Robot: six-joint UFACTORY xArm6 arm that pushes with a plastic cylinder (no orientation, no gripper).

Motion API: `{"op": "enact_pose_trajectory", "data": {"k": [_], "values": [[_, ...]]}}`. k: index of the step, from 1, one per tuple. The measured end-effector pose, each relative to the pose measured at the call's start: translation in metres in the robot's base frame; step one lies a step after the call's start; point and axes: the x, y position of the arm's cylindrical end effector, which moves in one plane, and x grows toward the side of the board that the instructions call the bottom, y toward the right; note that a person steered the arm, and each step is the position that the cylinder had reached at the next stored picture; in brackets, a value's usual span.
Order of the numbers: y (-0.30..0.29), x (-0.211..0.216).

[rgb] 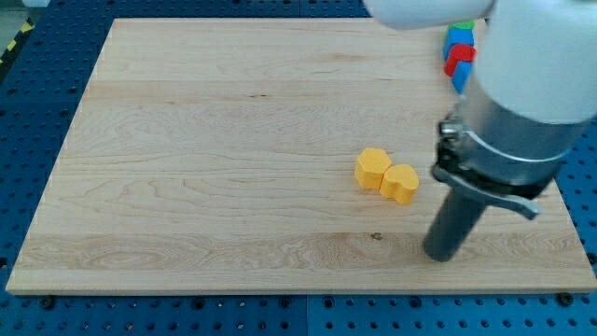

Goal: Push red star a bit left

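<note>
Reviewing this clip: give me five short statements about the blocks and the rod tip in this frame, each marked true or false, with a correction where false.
1. Two yellow blocks sit touching each other. True.
2. My tip is pressed against the red block. False: the tip rests near the view's bottom right, far from it.
3. The red block lies near the view's top right, among blue blocks. True.
4. The tip is to the view's left of the yellow blocks. False: it is to their right and lower.
5. The arm hides part of the top-right cluster. True.
</note>
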Motion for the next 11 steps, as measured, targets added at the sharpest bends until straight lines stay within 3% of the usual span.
{"op": "enact_pose_trajectory", "data": {"k": [2,4,5,8,9,11], "values": [[0.088,-0.023],[0.160,-0.104],[0.163,-0.154],[0.090,-0.186],[0.067,-0.194],[0.095,-0.174]]}}
